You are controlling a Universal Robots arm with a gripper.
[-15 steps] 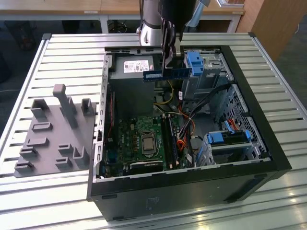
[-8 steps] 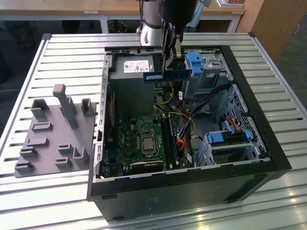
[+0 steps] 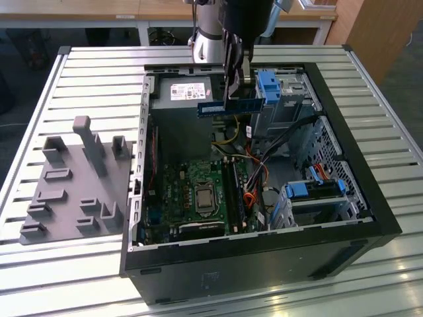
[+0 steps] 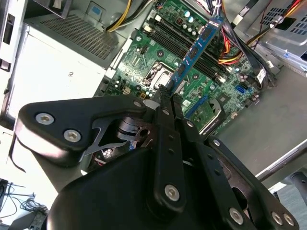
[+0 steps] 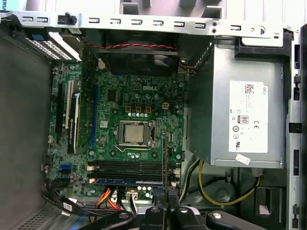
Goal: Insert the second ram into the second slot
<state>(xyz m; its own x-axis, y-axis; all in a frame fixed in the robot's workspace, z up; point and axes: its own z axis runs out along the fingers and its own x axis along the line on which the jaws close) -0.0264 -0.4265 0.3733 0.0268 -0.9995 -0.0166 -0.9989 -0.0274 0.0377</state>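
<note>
We see the gripper pinching the blue memory stick level (long edge sideways) above the open computer case and its green motherboard. A grey holder tray lies on the slatted table, at the exterior view's left.

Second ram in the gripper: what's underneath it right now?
The second ram, held in the gripper, hangs above the motherboard and its long memory slots inside the open case. In the second wrist view the stick covers part of those slots.
</note>
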